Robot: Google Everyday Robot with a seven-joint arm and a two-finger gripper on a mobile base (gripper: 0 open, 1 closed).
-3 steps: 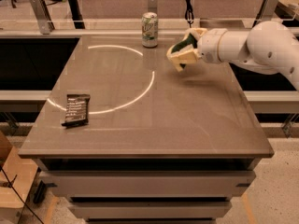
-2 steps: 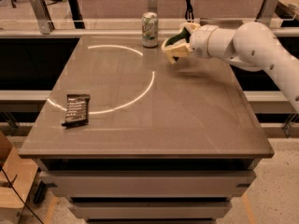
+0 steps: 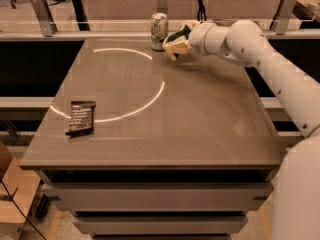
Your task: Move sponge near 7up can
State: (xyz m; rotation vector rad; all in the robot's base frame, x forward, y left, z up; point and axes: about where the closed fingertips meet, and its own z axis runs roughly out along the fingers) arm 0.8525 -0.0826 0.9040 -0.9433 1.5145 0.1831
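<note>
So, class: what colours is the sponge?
The sponge is dark green over pale yellow, camera view; the end effector is releasing it beside the can.

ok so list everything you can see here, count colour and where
7up can: 1, silver-white and green, upright at the table's far edge
sponge: 1, dark green on pale yellow, being released just right of the can
snack wrapper: 1, black, flat at the table's front left
table: 1, grey-brown, centre of view
arm: 1, white, reaching in from the right
gripper: 1, pale yellow, beside the can, jaws opening to release the sponge
</note>
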